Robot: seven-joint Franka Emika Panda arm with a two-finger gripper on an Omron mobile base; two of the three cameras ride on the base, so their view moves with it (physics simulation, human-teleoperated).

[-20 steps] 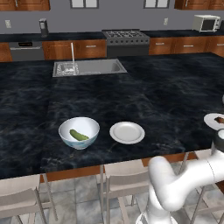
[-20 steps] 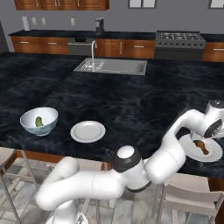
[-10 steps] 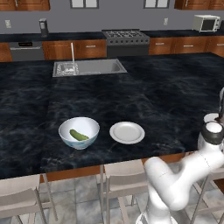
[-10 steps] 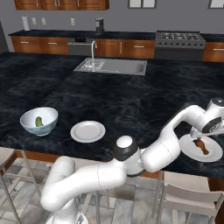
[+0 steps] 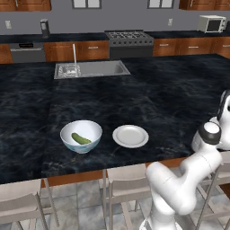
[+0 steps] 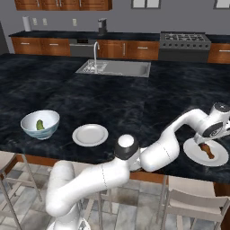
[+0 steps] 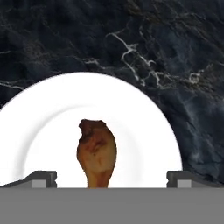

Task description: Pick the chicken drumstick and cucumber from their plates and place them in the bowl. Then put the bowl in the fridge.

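Gripper hung over the right-hand plate, fingers spread wide apart, nothing between them. Chicken drumstick lay on that plate directly below, centred in the gap; its long axis ran up and down in the hand view, thin bone end toward the hand, so it lay across the closing line. A straight descent looked sufficient.

The right base view showed the drumstick on its plate beside the gripper. The left base view showed instead the cucumber already in the bowl, next to an empty plate.
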